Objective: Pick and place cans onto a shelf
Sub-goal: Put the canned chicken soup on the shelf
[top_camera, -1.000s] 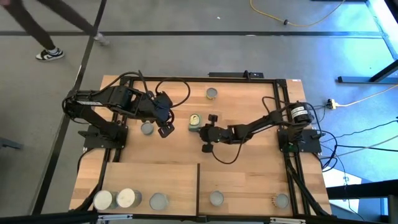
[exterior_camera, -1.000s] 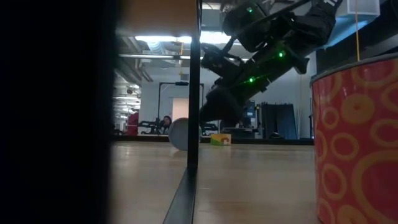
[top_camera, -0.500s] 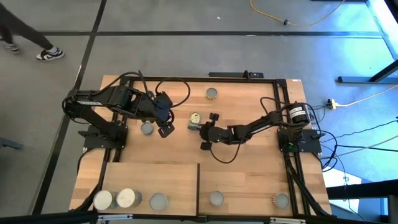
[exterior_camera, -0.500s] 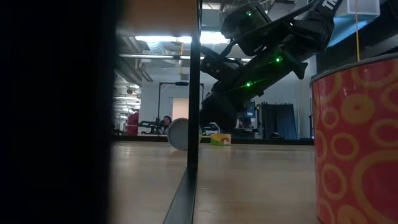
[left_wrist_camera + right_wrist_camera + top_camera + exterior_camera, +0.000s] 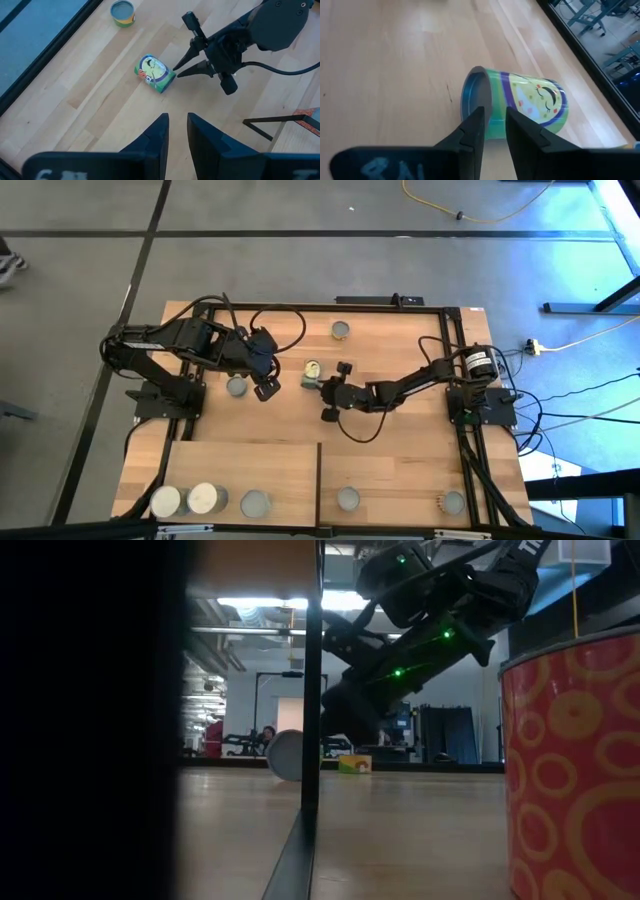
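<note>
A green can with a cartoon face label (image 5: 312, 372) lies on its side on the planked tabletop, its silver end (image 5: 472, 97) showing in the right wrist view. My right gripper (image 5: 322, 383) is open, its tips at this can; it also shows in the left wrist view (image 5: 176, 70). My left gripper (image 5: 266, 389) is open and empty above the table, beside an upright can (image 5: 236, 387). The pale shelf board (image 5: 240, 465) at the near edge carries several upright cans, two of them wide with whitish tops (image 5: 165, 500). My right gripper has its open fingertips (image 5: 476, 120) against the lying can's round side, close to its silver end (image 5: 495, 100). The fingers come nearly level from the table's right side. The can lies on its side on the tabletop.
Another upright can (image 5: 340, 330) stands near the far edge. A thin black upright (image 5: 319, 480) divides the shelf; it also shows in the low view (image 5: 310, 740). A red can with orange rings (image 5: 570, 760) stands close to the low camera. Black frame rails run along the table's sides.
My right gripper has gone a little toward the table's left edge, against the lying can. The can has shifted slightly toward the left edge, still on its side.
</note>
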### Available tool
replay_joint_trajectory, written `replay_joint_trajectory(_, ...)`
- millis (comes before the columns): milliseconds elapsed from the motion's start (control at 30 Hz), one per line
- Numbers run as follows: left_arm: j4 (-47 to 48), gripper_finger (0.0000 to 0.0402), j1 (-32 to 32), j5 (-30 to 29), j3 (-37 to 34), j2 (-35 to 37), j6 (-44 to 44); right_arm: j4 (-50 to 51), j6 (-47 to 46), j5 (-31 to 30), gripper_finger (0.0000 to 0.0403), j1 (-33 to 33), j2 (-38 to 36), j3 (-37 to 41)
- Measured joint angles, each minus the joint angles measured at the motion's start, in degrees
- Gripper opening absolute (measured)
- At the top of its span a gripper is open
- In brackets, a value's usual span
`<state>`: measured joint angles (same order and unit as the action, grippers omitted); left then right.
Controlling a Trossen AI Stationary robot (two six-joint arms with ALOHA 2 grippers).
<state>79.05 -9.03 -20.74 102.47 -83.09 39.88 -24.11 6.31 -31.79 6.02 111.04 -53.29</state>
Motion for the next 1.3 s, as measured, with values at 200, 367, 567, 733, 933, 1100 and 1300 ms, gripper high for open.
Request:
replay_joint_trajectory(200,0.0,0.0064,0.0,0.0,0.0,0.0,0.0,-0.6,0.0,0.0,0.0080,0.0,0.0,0.0)
replay_joint_trajectory(367,0.0,0.0061,0.0,0.0,0.0,0.0,0.0,-4.0,1.7,0.6,0.0080,0.0,1.9,0.0)
replay_joint_trajectory(567,0.0,0.0064,0.0,0.0,0.0,0.0,-1.8,-5.8,6.0,-0.1,0.0080,-0.1,3.3,0.0)
replay_joint_trajectory(733,0.0,0.0061,0.0,0.0,0.0,0.0,-3.0,-6.7,6.0,-1.7,0.0081,-0.2,4.8,0.0)
replay_joint_trajectory(933,0.0,0.0064,0.0,0.0,0.0,-0.1,-3.0,-9.5,6.0,-5.0,0.0081,-0.6,6.6,0.0)
replay_joint_trajectory(1100,0.0,0.0062,0.0,0.0,0.0,-0.1,-3.0,-13.3,6.0,-5.4,0.0081,-1.3,7.5,-0.2)
replay_joint_trajectory(1300,0.0,0.0063,0.0,0.0,0.0,-0.1,-3.0,-13.4,6.0,-6.7,0.0081,-3.4,7.5,-1.9)
